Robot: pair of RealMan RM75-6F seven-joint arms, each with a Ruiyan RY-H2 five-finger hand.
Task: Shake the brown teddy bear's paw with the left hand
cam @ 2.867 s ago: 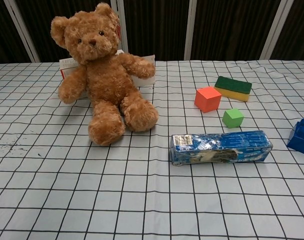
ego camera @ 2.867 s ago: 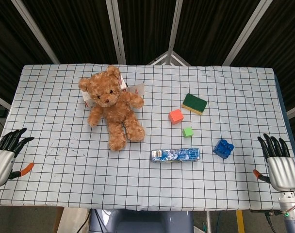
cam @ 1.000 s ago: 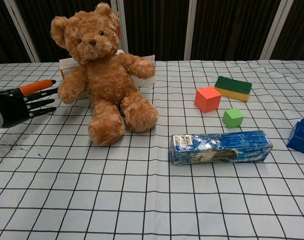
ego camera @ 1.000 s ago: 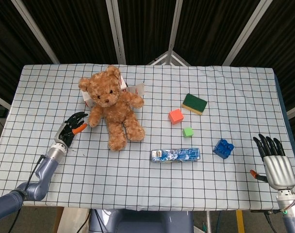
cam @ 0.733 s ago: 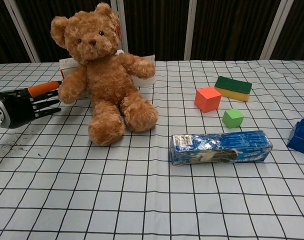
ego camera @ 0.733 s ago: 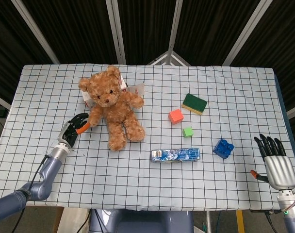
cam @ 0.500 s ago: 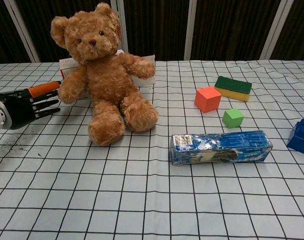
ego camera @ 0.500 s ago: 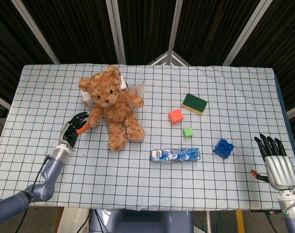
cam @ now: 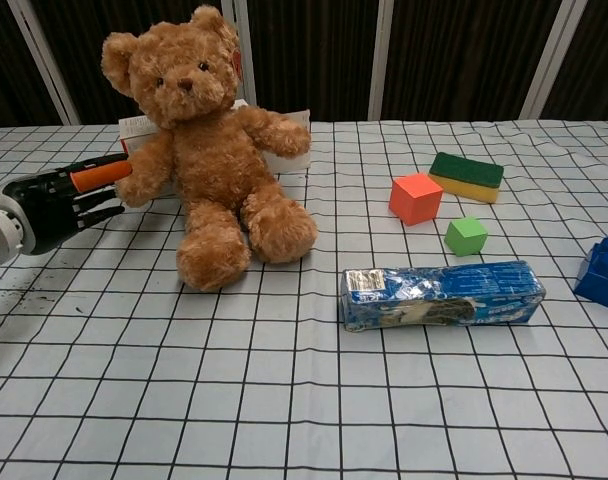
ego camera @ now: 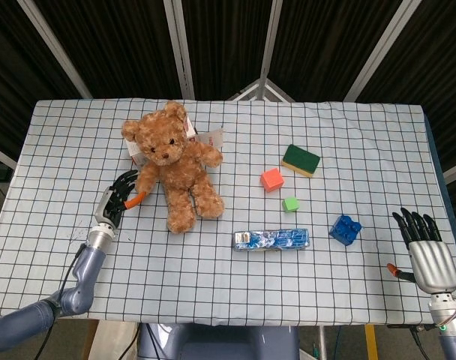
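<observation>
The brown teddy bear (ego camera: 175,161) (cam: 209,150) sits propped against a white box at the back left of the checked table. My left hand (ego camera: 120,197) (cam: 59,205) is just left of the bear's outstretched paw (ego camera: 144,187) (cam: 136,190), fingers spread and holding nothing, with the orange thumb tip reaching the paw's edge. My right hand (ego camera: 427,251) hovers open near the table's front right corner, far from the bear; the chest view does not show it.
A white box (ego camera: 200,139) stands behind the bear. To the right lie an orange cube (ego camera: 271,179), a small green cube (ego camera: 290,203), a green-and-yellow sponge (ego camera: 301,160), a blue brick (ego camera: 346,229) and a blue packet (ego camera: 271,239).
My left hand has come in from the table's front left edge up to the bear's paw, and over the last second edged closer until the thumb tip meets it. The right hand barely moved.
</observation>
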